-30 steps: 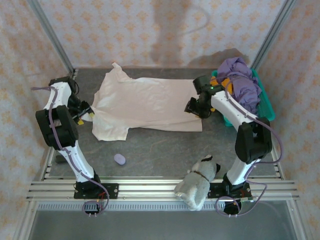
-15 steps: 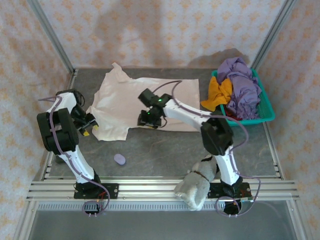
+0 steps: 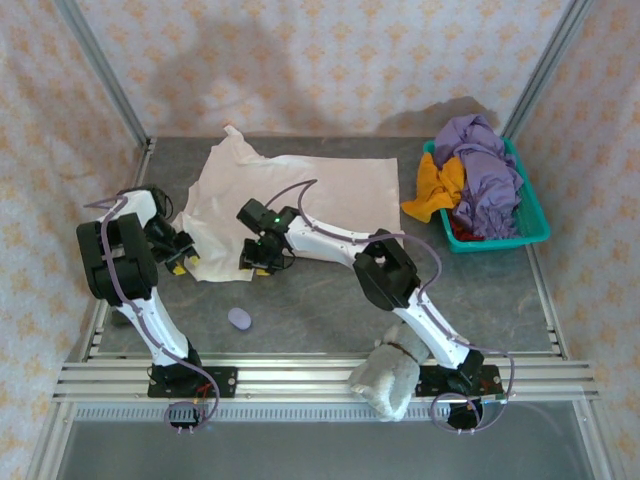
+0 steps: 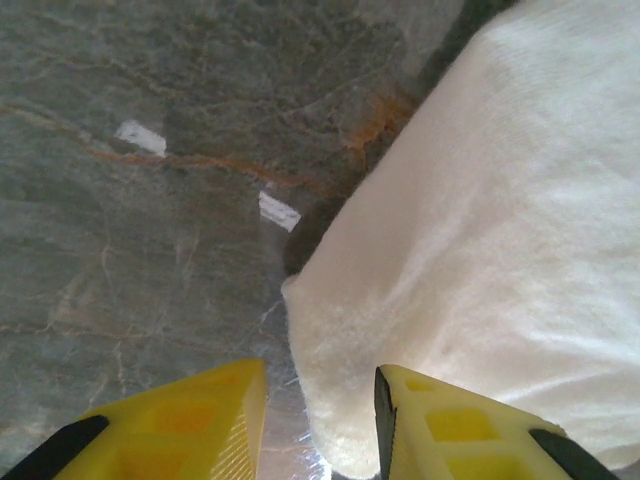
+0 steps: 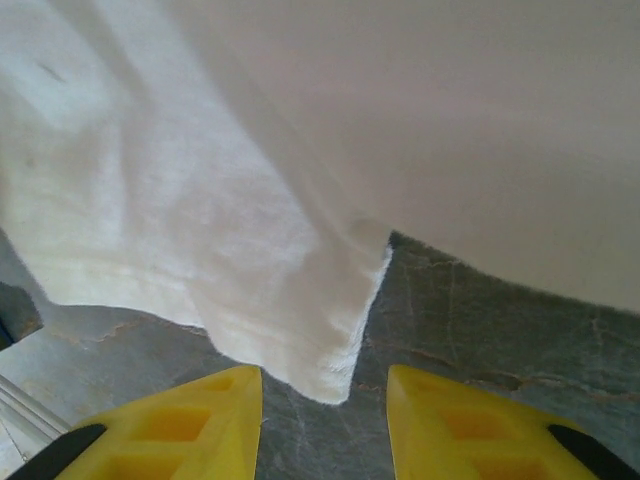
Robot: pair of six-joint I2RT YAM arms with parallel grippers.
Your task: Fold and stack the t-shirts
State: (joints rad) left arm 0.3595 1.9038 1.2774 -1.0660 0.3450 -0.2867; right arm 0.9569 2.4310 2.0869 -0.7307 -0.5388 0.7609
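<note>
A cream-white t-shirt [image 3: 310,195] lies spread flat on the grey table [image 3: 330,295], its collar end to the left. My left gripper [image 3: 182,260] is open at the near-left sleeve's outer edge. In the left wrist view the sleeve's cloth edge [image 4: 330,400] reaches in between the yellow fingers [image 4: 200,420]. My right gripper [image 3: 261,264] is open at the same sleeve's inner corner. In the right wrist view that corner [image 5: 325,375] ends just ahead of the open fingers [image 5: 170,430]. Purple [image 3: 485,165], orange [image 3: 435,185] and red [image 3: 460,232] shirts are heaped in the basket.
The teal plastic basket [image 3: 535,225] stands at the right side of the table. A grey-white plush toy [image 3: 393,378] rests on the front rail by the right arm's base. A small lilac object [image 3: 240,318] lies on the table near the left arm.
My right arm has swept left from the basket side, across the shirt, to the near sleeve's corner. My left gripper has slid a little nearer along the sleeve's edge.
</note>
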